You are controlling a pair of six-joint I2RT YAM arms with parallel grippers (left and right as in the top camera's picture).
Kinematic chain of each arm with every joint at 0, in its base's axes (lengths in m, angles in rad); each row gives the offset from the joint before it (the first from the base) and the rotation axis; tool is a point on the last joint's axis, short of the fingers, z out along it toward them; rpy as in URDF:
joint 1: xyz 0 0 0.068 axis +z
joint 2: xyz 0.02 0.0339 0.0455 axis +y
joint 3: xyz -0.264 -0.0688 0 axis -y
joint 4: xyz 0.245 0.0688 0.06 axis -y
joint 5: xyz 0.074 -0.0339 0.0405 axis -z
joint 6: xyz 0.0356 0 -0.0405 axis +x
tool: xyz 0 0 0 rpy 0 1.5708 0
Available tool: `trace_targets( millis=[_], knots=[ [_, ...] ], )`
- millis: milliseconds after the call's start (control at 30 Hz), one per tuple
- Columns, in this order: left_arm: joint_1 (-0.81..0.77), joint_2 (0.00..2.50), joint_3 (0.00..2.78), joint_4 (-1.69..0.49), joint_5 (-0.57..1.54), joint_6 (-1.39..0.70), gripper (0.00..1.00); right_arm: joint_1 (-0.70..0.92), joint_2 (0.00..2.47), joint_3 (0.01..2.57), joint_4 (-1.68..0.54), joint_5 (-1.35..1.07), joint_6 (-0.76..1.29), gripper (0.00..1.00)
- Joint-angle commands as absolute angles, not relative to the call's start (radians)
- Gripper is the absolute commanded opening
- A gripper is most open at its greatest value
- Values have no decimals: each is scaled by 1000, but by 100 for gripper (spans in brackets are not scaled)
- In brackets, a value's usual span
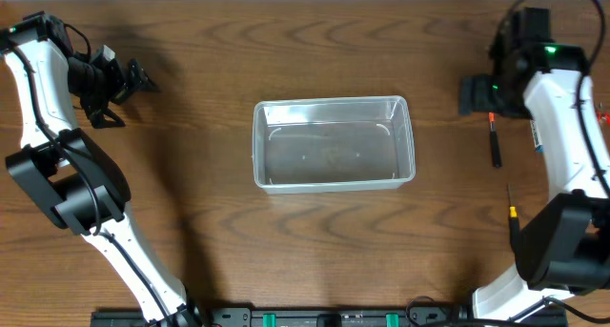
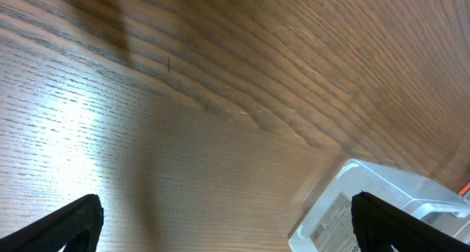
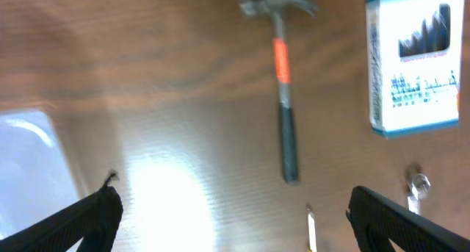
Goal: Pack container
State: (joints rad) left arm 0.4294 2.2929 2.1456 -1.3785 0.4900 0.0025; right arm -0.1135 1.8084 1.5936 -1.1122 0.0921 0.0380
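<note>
The wooden table point(image 1: 191, 222) carries the container point(image 1: 333, 144) at its centre. The clear tub stands upright and looks empty, so packing appears not to have started.

The left gripper point(image 2: 228, 222) hangs over bare wood at the far left. Its fingers are spread wide with nothing between them, and one corner of the container shows at the right edge of its wrist view.

The right gripper point(image 3: 239, 215) hovers at the far right above the tools, its fingers also wide apart and empty.

A blue-and-white box point(image 3: 411, 61) lies at the far right. Just left of it lies a hammer point(image 3: 283, 98) with an orange band on its shaft and its head pointing away. A thin yellow-handled tool point(image 1: 512, 217) lies nearer.

The step in hand seems to be the first pick. The right arm would need to descend over the hammer's shaft, close across it, then carry it left into the tub.
</note>
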Motion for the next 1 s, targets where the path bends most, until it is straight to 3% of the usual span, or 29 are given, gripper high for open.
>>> trace_targets(
  millis=[0, 500, 967],
  knots=[
    [434, 2267, 2165, -1378, 485, 2, 98, -162, 1816, 1601, -1132, 63, -33, 99],
    [434, 2267, 2165, -1378, 485, 2, 98, -235, 1860, 1601, -1040, 33, -283, 99],
    [434, 2267, 2165, -1378, 485, 2, 98, -227, 1987, 1602, -957, -12, -316, 99]
  ],
)
